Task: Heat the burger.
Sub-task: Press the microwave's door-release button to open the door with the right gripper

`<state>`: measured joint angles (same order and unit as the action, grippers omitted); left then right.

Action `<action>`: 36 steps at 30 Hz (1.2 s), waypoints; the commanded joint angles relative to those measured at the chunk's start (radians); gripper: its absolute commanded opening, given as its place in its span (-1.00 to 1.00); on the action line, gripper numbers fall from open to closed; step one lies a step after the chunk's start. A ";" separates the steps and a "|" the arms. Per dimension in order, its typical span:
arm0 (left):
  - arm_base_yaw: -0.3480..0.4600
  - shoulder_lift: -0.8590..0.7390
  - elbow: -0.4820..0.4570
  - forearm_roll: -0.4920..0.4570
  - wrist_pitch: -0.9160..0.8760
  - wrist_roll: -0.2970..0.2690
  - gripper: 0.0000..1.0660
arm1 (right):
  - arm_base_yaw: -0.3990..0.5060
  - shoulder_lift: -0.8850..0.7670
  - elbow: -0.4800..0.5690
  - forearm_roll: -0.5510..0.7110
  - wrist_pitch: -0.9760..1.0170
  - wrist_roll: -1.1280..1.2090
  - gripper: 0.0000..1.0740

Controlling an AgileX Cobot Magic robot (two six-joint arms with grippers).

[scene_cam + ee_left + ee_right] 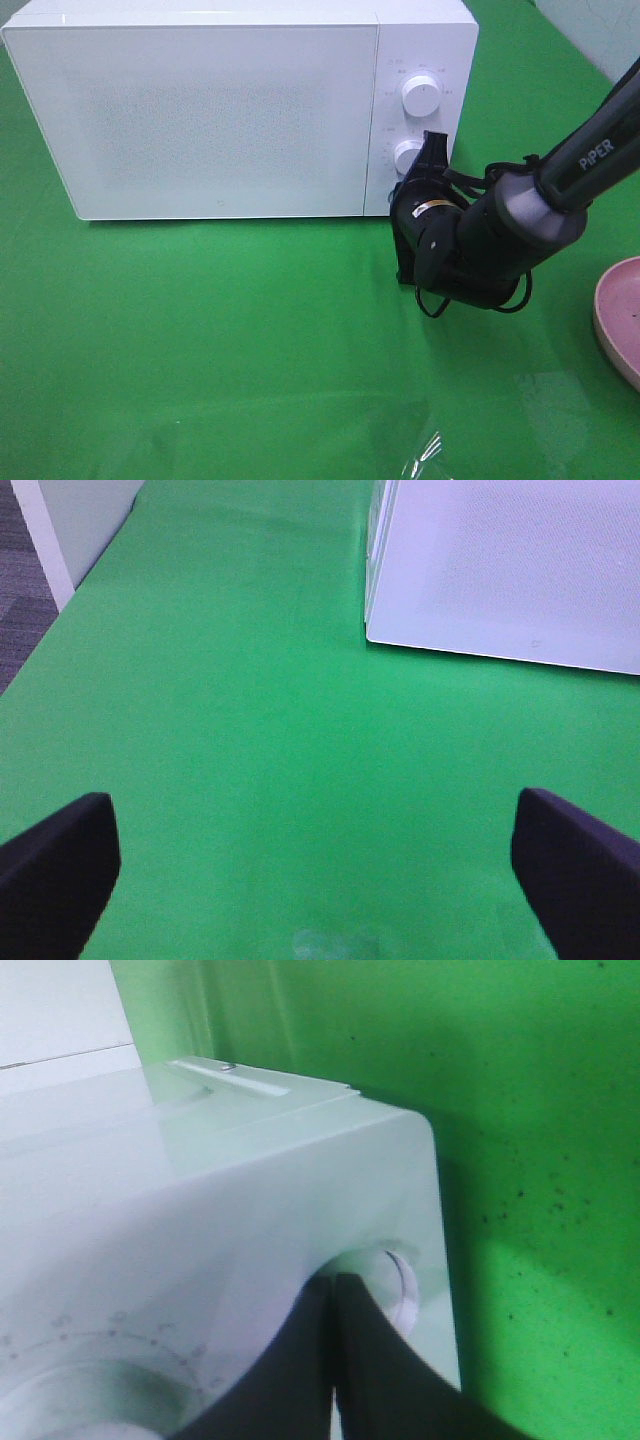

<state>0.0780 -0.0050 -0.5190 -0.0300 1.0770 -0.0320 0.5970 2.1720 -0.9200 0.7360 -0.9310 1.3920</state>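
The burger is out of view in every frame. A white microwave stands at the back with its door closed. My right gripper is shut with nothing between its fingers, its tips at the lower knob of the control panel. In the right wrist view the closed fingertips press against a round knob near the microwave's rounded corner. My left gripper is open and empty, high over bare green cloth, left of the microwave's front corner.
An empty pink plate lies at the right edge of the table. The upper knob sits above the gripper. Green cloth covers the table. A white post and the table edge show in the left wrist view.
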 commanded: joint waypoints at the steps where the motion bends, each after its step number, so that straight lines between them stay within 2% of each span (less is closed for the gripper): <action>1: 0.002 -0.015 0.003 -0.008 -0.010 -0.001 0.85 | -0.028 -0.017 -0.036 0.002 -0.260 -0.038 -1.00; 10: 0.002 -0.015 0.003 -0.008 -0.010 -0.001 0.85 | -0.048 0.035 -0.129 -0.027 -0.283 -0.051 -1.00; 29: 0.002 -0.015 0.003 -0.008 -0.010 -0.001 0.85 | -0.045 0.035 -0.134 -0.026 -0.216 -0.058 -1.00; 36: 0.002 -0.015 0.003 -0.008 -0.010 -0.001 0.85 | -0.018 0.032 -0.134 -0.023 -0.184 -0.058 -1.00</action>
<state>0.0780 -0.0050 -0.5190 -0.0300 1.0770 -0.0320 0.6090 2.2230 -0.9770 0.7930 -0.9320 1.3360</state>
